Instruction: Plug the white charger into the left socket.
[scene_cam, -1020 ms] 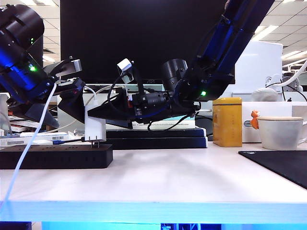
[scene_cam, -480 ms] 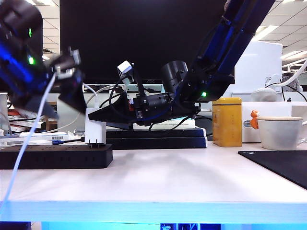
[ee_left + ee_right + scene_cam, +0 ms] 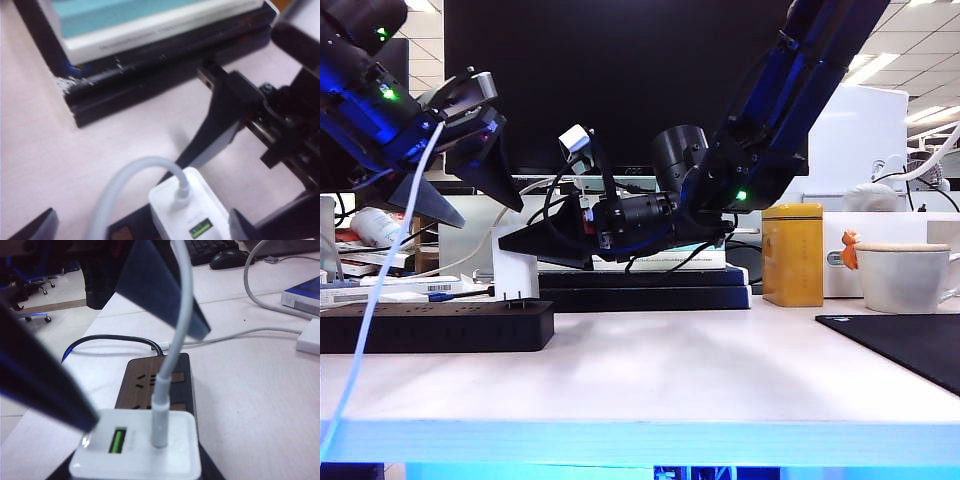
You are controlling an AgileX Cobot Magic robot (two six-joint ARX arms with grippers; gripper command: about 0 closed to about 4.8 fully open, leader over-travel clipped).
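Lifted clear, your left hand hangs spread above the charger, not fully seated in the power strip and pinched by your right hand.

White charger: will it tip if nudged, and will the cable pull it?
Probably tippy: the white charger stands tall and narrow on the power strip, prongs partly showing. Its cable arches stiffly upward, so may tug. The right gripper brackets it; the open left gripper hovers above-left.
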